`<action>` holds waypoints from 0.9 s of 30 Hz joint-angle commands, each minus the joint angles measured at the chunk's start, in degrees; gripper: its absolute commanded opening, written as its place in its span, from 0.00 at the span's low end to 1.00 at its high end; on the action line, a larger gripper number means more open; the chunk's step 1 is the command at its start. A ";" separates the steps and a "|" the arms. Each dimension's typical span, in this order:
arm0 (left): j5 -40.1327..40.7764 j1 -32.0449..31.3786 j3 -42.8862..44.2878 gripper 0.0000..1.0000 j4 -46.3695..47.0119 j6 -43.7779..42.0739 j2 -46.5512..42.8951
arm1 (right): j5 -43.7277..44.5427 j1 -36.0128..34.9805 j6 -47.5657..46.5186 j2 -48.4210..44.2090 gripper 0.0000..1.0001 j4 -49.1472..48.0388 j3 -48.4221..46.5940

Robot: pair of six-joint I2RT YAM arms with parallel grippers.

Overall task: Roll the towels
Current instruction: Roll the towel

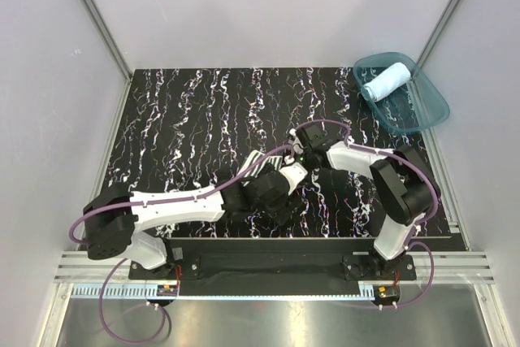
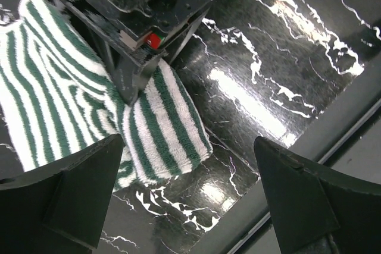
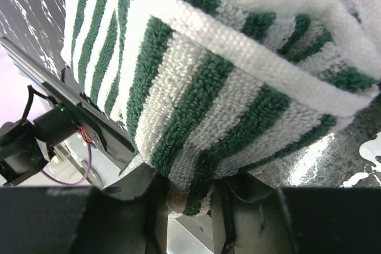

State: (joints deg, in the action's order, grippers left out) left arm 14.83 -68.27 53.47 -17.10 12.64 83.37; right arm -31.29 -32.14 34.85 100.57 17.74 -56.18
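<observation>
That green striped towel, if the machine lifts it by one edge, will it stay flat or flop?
Probably flop: the striped towel folds and bunches where the right tool pinches it. Its thick looped pile suggests it grips rather than slips. Pushed, it would likely crumple, not roll, though the glossy table may let it slide.

Top external: I look steeply down from high above and behind the rig, facing the far wall. The whole table (image 1: 203, 119) is in frame, from far off.
Left wrist: I look down past the left claw (image 2: 187, 144) at the table's near edge, close in. The striped towel (image 2: 161, 123) sits in the left half.
Right wrist: I look along the right claw (image 3: 187, 203), extremely close. The striped towel fills most of the frame.
Shared area: both wrist views cover the same striped towel. The top view holds that spot near the table's centre.
</observation>
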 commanded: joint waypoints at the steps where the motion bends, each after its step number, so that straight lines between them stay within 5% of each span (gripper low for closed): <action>1: 6.77 -2.30 -0.21 0.95 1.64 1.33 -2.69 | -0.88 -0.82 -3.56 1.73 0.15 5.64 -2.52; 17: 19.63 -6.53 1.20 0.81 -0.13 11.26 11.27 | -1.41 -1.17 -3.03 2.96 0.15 7.92 -3.58; 20: 18.92 -6.52 0.67 0.69 1.10 12.40 14.62 | -1.32 -1.17 -3.21 2.43 0.14 8.54 -3.23; 25: 15.24 -5.82 -2.58 0.35 5.75 12.84 14.01 | -0.97 -1.17 -3.82 1.82 0.15 9.42 -2.35; 27: 10.86 -4.25 -4.95 0.33 8.13 11.27 12.43 | -0.62 -1.17 -3.83 1.73 0.20 9.77 -2.26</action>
State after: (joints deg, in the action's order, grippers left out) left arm 32.05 -74.11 51.48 -14.76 23.31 97.23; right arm -32.47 -32.27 31.40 102.83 23.09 -58.87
